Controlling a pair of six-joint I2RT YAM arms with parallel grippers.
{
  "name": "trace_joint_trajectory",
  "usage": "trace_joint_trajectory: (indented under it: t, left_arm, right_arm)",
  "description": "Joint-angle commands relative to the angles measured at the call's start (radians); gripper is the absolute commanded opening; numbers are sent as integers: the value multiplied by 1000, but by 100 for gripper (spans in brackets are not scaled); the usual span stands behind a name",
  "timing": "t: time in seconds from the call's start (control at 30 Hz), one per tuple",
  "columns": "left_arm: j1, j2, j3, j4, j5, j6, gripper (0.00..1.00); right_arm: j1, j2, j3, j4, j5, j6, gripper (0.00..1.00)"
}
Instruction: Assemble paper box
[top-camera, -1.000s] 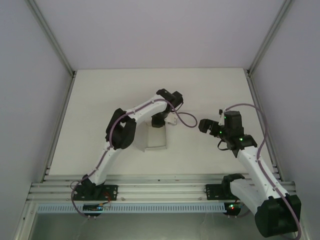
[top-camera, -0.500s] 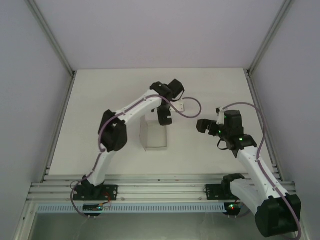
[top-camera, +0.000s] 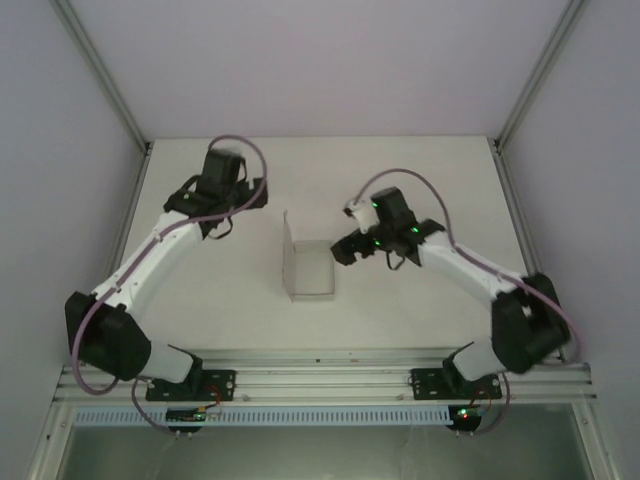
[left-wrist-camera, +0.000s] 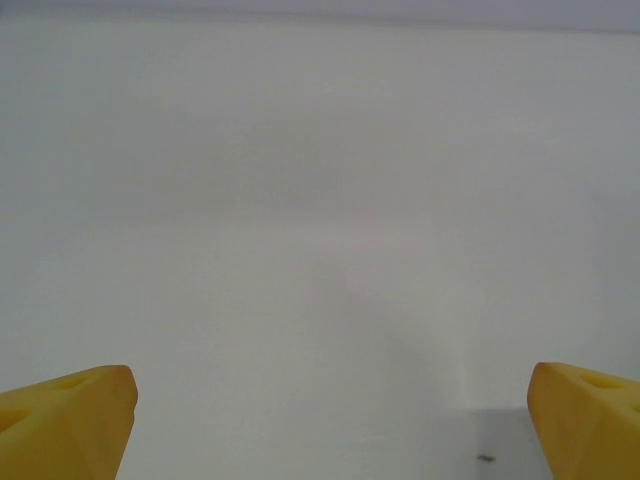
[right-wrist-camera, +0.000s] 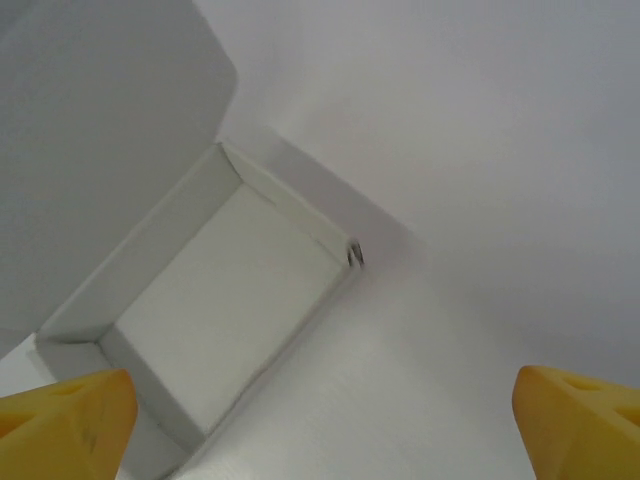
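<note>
Top external: paper box (top-camera: 312, 278) walls look folded up, lid flap (top-camera: 287, 252) at its 9 o'clock not closed yet. Left gripper (left-wrist-camera: 330, 380) and right gripper (right-wrist-camera: 322, 378) both have jaws apart, empty.

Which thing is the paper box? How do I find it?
Look at the middle of the table, between the left arm and the right arm. The paper box sits there: an open white tray with one tall flap standing up. Unlike the arms, it is thin plain card.

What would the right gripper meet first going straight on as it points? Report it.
Probably the paper box: the right gripper, jaws open, aims at its open tray's rim, though depth is unclear.
</note>
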Motion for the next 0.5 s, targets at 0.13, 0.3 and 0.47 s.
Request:
trace_joint_trajectory:
  t: [0.13,0.3,0.47]
  left_arm:
    - [82,-155,-299,97,53,-202,100]
    - [102,-217,-352,72,21,-200,100]
    - [106,-217,-367,60,16,-191,100]
  right_arm:
    - [96,420,409,-209,33,-263,89]
    - [112,574,547,-279,10,-272,84]
    - [120,614,561,-277,18,-256,60]
